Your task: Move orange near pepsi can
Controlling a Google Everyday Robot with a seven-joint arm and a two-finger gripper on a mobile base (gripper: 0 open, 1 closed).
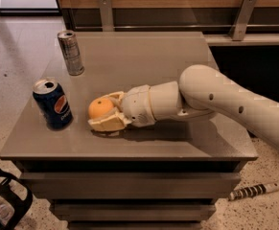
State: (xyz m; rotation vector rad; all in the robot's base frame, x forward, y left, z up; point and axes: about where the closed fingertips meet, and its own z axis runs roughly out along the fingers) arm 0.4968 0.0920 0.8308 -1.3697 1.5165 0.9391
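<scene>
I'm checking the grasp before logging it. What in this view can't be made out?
Camera view:
- The orange: its arm-side and underside, covered by the hand gripping it beside the pepsi can.
- Whether the orange touches the table: the lower finger hides it.
- The arm: cut off by the right edge.
</scene>
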